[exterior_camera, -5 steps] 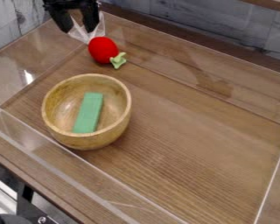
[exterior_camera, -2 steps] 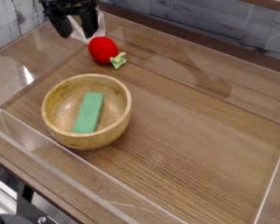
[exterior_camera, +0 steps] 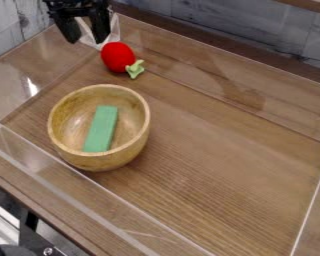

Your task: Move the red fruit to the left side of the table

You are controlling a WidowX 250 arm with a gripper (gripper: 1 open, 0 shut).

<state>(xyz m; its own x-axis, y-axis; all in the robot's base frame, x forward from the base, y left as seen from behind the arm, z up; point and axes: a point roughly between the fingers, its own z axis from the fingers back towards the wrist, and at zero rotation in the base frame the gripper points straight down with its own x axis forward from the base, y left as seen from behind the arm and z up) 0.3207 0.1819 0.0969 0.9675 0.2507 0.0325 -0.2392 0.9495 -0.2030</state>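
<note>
1. Gripper (exterior_camera: 84,27): jaws spread, empty, just beside the fruit, likely released or poised.
2. Fruit (exterior_camera: 117,56): lies on the table (exterior_camera: 230,140) near the far-left corner.
3. Bowl (exterior_camera: 100,125): holds a green block (exterior_camera: 101,129), apart from the fruit.

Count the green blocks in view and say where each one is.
1. The flat green block lies inside the wooden bowl. None shows elsewhere on the table; the bowl's near wall could hide something small.

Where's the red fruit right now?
The red fruit lies on the table near the far wall, just right of the open hand, beyond the wooden bowl.
</note>
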